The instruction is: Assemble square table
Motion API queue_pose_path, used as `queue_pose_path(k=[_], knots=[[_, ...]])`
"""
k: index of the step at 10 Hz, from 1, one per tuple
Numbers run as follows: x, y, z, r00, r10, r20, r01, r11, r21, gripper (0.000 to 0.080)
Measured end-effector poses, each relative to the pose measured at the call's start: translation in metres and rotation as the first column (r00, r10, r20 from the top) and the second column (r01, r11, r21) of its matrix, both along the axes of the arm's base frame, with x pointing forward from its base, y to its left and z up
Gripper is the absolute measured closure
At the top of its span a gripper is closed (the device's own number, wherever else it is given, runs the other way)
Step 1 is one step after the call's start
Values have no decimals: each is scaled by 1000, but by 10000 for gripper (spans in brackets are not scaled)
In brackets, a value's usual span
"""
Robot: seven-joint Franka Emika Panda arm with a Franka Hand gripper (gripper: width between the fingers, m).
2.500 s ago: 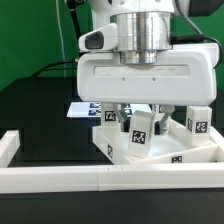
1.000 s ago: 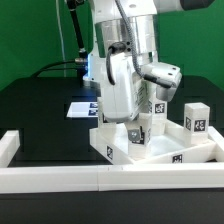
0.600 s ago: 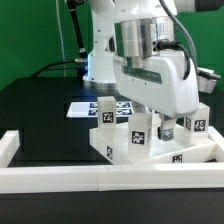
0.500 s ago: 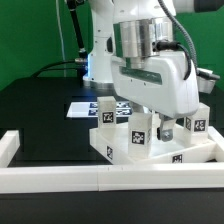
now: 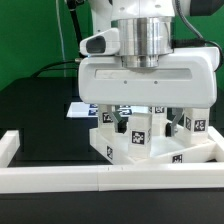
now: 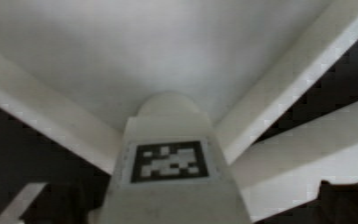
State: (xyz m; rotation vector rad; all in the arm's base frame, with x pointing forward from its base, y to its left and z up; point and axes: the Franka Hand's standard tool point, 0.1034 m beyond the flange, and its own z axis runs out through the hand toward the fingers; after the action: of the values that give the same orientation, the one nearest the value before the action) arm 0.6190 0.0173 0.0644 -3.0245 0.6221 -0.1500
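The square table's white slab [image 5: 150,152] lies by the border wall, with tags on its side faces. Four white tagged legs stand upright on it: one at the exterior view's left [image 5: 107,118], one in the middle [image 5: 141,131], one behind that and one at the right [image 5: 198,122]. My gripper [image 5: 141,120] hangs over the middle leg with its broad side to the camera. It is open, a dark finger [image 5: 164,122] on either side of that leg. In the wrist view the leg [image 6: 169,150] rises between the spread jaws of my gripper [image 6: 194,206], with the slab [image 6: 140,50] behind.
A long low white border wall [image 5: 60,178] runs along the front of the black table. The marker board [image 5: 84,108] lies flat behind the slab, toward the exterior view's left. The arm's body fills the upper part of the exterior view.
The hand has turned about the middle leg until its broad side faces the camera again. Its jaws have spread apart and let go of that leg.
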Motion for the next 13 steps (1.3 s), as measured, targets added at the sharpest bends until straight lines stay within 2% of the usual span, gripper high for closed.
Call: queue_pose_path(k=[1, 2, 3, 4, 6, 8, 9, 11, 13], knots=[[-1, 0, -1, 1000, 0, -4, 0, 1000, 0, 282], [-1, 0, -1, 1000, -14, -4, 14, 1000, 2, 282], [-1, -2, -1, 999, -54, -6, 54, 999, 4, 420], [-2, -3, -2, 992, -127, -11, 127, 992, 10, 511], [-2, -2, -2, 967, -256, -17, 256, 966, 23, 511], [-4, 5, -1, 836, -544, -69, 547, 836, 38, 511], [-1, 1, -2, 756, -647, -96, 653, 755, 54, 511], [0, -4, -3, 529, -832, -167, 849, 523, 82, 511], [2, -6, -2, 352, -916, -193, 936, 343, 77, 511]])
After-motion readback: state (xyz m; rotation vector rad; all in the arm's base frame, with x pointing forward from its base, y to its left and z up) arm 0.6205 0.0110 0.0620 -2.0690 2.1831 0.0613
